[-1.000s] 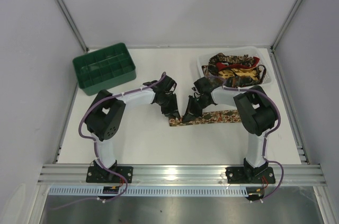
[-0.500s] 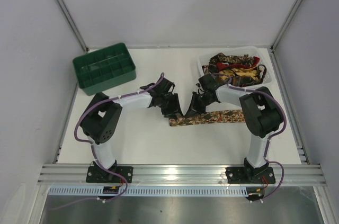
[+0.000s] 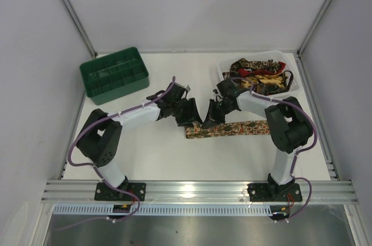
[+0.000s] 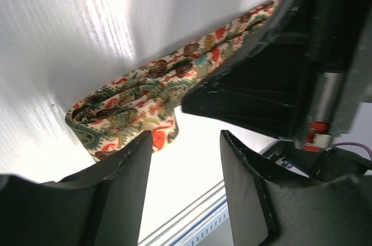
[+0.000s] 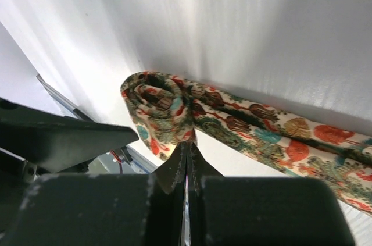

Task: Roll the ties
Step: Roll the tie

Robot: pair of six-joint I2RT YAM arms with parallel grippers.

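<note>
1. One floral-print fabric necktie point(image 3: 232, 129) lies flat on the white tabletop point(image 3: 157, 153), centre frame in the top view. Its left end is curled into a small starter roll point(image 5: 158, 103).
2. Left hand point(image 4: 183, 147): released, fingers apart, gripping nothing. The roll sits just ahead of them.
3. Right hand point(image 5: 187, 148): clenched, tips touching the roll's edge. Can't tell if fabric is nipped between them.
4. Step, my read: early rolling. Most of the length runs unrolled toward the right.
5. Next move likely needs the left hand to close on the roll and turn it rightward, keeping the layers tight.
6. Other ties point(image 3: 258, 76) sit heaped in the clear plastic tray point(image 3: 221, 73), upper right.
</note>
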